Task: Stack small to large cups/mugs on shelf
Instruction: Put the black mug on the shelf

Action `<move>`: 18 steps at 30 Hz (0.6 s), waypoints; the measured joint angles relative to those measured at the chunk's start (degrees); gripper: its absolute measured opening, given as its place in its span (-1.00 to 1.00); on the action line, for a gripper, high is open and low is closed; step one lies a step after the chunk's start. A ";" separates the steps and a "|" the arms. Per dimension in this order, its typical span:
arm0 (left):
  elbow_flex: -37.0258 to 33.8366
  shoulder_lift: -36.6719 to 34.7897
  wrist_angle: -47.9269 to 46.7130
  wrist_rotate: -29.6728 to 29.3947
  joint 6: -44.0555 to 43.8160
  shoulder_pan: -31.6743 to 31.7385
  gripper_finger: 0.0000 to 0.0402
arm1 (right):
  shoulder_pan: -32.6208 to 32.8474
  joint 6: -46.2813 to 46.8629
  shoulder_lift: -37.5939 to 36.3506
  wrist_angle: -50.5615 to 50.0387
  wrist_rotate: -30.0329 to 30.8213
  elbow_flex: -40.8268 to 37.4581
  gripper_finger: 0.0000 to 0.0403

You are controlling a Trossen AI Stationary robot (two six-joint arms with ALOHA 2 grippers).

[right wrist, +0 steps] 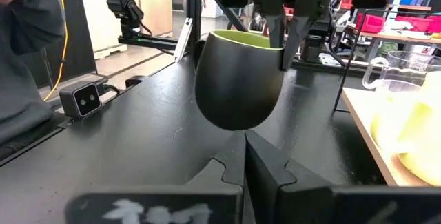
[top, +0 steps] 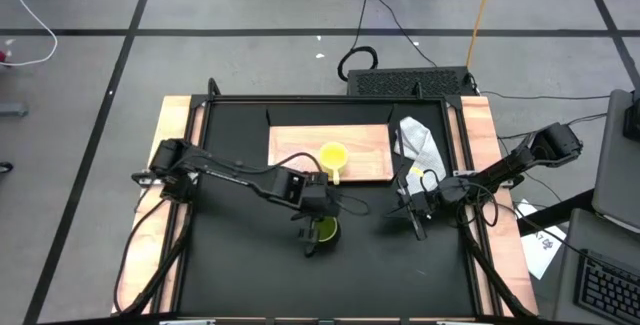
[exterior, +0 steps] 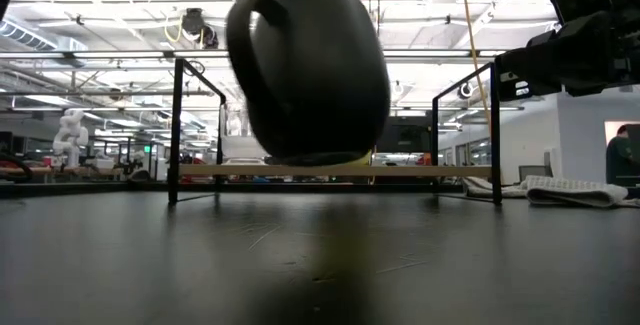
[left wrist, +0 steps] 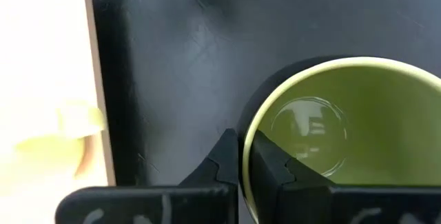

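Note:
The dark olive-green mug (top: 327, 231) (exterior: 310, 65) (right wrist: 238, 79), pale green inside (left wrist: 344, 127), hangs over the black table, near of the shelf. My left gripper (top: 312, 223) (left wrist: 241, 145) (right wrist: 286, 34) is shut on its rim. The yellow mug (top: 333, 157) (right wrist: 406, 127) stands on the light-brown wooden shelf (top: 300, 145) (exterior: 420, 171). The clear glass cup (right wrist: 396, 69) sits stacked in the yellow mug. My right gripper (top: 415, 215) (right wrist: 244, 155) is shut and touches nothing, to the right of the green mug. My left gripper pinches the green mug's rim (left wrist: 246, 131), with one finger (left wrist: 272, 169) inside the mug and the other finger (left wrist: 222, 162) outside the wall. It comes from above, pointing down. The mug hangs below the fingers, lifted clear of the table and slightly tilted, its handle (exterior: 245, 45) to one side.
A white cloth (top: 420, 143) (exterior: 570, 190) lies at the shelf's right end. Black frame posts (exterior: 175, 130) stand around the shelf. Pale wooden rails (top: 175, 125) run along the table's sides. A small camera box (right wrist: 86, 96) sits at the table's edge. A person's dark sleeve (right wrist: 27, 45) shows beyond the table.

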 joint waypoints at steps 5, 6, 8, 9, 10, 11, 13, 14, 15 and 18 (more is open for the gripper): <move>2.79 2.04 -1.58 0.98 0.92 1.84 -0.94 | -0.01 0.00 0.00 -0.05 0.00 0.01 -1.00; 2.98 2.34 -1.64 1.11 0.92 2.12 -0.94 | 0.00 0.00 0.00 -0.27 0.00 0.02 -1.00; 3.19 2.82 -1.66 1.08 0.92 2.71 -0.94 | -0.01 0.14 0.00 -0.30 0.00 -0.01 -1.00; 3.29 2.96 -1.73 1.16 0.93 3.07 -0.94 | 0.00 0.15 0.00 -0.39 0.00 0.00 -1.00; 3.38 3.24 -1.70 1.36 0.92 3.40 -0.94 | 0.02 0.15 0.00 -0.52 0.00 0.02 -1.00; 3.40 3.31 -1.69 1.57 0.88 3.72 -0.94 | 0.02 0.15 0.00 -0.55 0.00 0.01 -1.00; 3.40 3.46 -2.68 1.62 0.50 4.13 -0.94 | 0.02 0.14 0.00 -0.72 0.00 -0.01 -1.00; 3.40 3.64 -3.16 1.58 0.40 4.42 -0.94 | 0.02 0.11 0.00 -0.92 0.00 -0.01 -1.00; 3.40 3.81 -3.23 1.58 0.21 4.55 -0.94 | 0.02 0.09 0.00 -1.17 0.00 0.02 -1.00; 3.38 4.07 -3.04 0.90 -0.41 4.79 -0.94 | 0.02 0.06 0.00 -1.27 0.00 0.01 -1.00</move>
